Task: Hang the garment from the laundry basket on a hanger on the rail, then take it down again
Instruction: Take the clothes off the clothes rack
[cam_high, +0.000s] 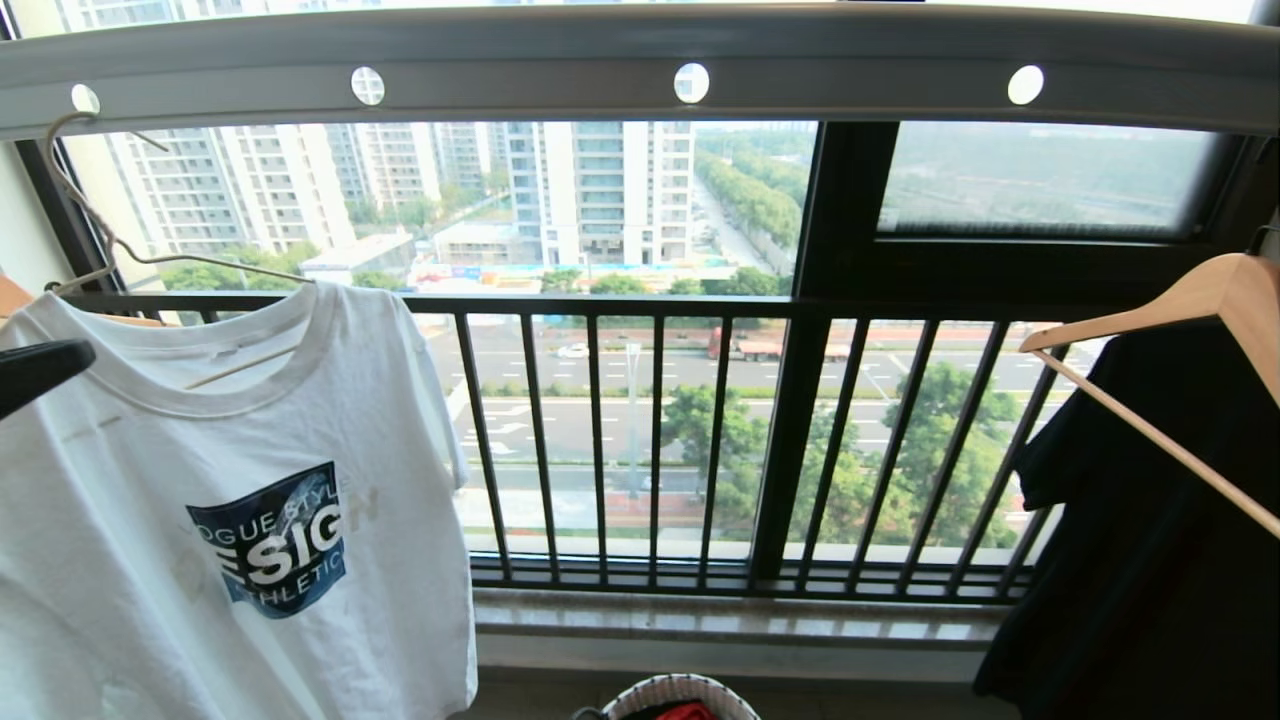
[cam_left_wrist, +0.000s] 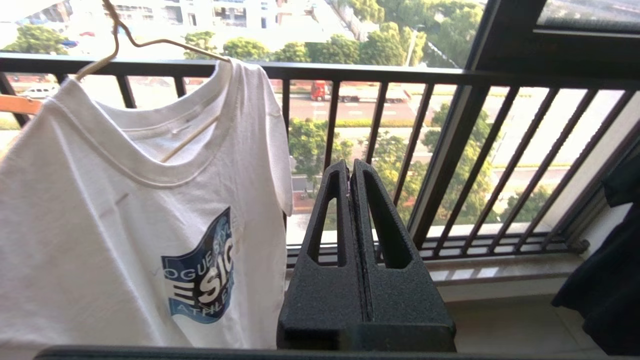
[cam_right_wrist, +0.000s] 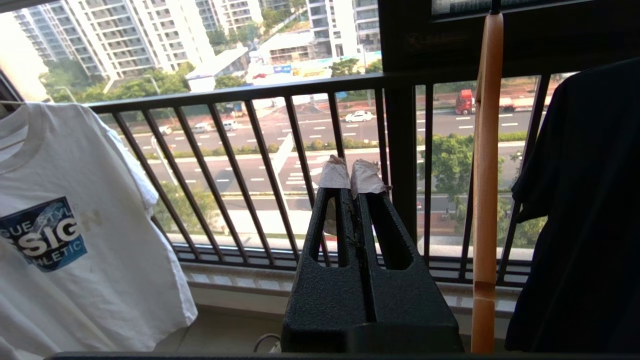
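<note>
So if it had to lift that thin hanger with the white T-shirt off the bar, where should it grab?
Probably the bare neck of the hanger, just below its hook in the bar. The T-shirt covers the ends of the arms, but that stretch is exposed. Come from the room side and lift the hook up out of its hole.

The garment (cam_high: 200, 500) runs off the head view's left and bottom edges. The laundry basket (cam_high: 680, 695) shows only its rim there, with its contents unclear. The garment hides part of the hanger (cam_high: 150, 255) below its neck.
</note>
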